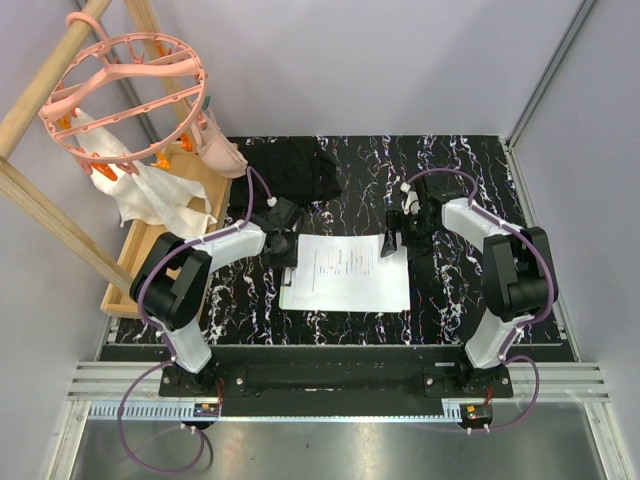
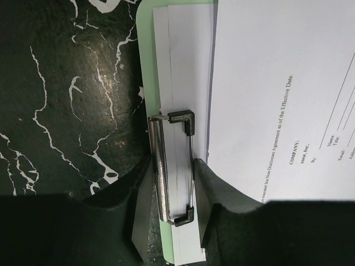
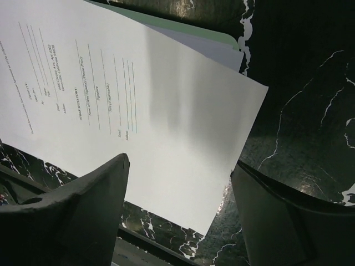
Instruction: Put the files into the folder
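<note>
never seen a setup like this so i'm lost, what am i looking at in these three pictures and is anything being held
Two robot arms are bolted side by side. One picture looks down from above; the other two come from cameras on each wrist. On the black marbled table lies a light-green folder holding white sheets, with a printed sheet askew on top. The left gripper is partly open around the folder's metal clip. The right gripper is open over the printed sheet's corner, holding nothing.
</note>
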You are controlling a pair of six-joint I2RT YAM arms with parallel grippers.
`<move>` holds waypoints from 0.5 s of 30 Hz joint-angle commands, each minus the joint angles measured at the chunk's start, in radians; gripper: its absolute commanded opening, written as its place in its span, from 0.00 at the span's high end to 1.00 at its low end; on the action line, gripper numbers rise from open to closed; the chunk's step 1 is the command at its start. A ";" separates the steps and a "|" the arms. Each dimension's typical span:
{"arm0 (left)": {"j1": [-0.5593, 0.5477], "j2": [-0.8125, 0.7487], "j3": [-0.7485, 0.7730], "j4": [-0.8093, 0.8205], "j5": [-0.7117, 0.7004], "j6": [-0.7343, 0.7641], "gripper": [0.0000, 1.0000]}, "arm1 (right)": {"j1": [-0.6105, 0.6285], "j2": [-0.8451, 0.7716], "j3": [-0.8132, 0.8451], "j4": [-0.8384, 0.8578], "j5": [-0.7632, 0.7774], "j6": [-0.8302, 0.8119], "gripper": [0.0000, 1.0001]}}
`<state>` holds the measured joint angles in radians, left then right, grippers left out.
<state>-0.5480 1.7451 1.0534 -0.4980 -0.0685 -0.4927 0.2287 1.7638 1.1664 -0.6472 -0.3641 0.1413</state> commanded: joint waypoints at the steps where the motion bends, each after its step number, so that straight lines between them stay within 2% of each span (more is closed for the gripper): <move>1: -0.003 0.033 -0.020 0.021 0.027 -0.018 0.60 | -0.002 -0.033 -0.007 0.015 0.030 0.017 0.18; 6: -0.003 0.065 -0.023 0.032 0.064 -0.021 0.57 | -0.002 -0.020 -0.004 0.047 -0.004 0.035 0.19; 10: -0.003 0.060 -0.043 0.050 0.064 -0.021 0.75 | -0.002 -0.042 -0.004 0.049 0.037 0.049 0.18; 13: -0.001 0.045 -0.053 0.058 0.096 -0.021 0.82 | 0.000 -0.070 -0.004 0.040 0.080 0.037 0.15; 14: 0.003 0.036 -0.064 0.062 0.105 -0.024 0.90 | -0.002 -0.073 -0.001 0.032 0.092 0.032 0.13; 15: 0.006 0.031 -0.070 0.079 0.117 -0.036 0.93 | -0.002 -0.073 0.003 0.020 0.096 0.027 0.13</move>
<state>-0.5438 1.7447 1.0485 -0.4862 -0.0551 -0.5018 0.2279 1.7565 1.1587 -0.6220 -0.3260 0.1776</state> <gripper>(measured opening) 0.312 0.856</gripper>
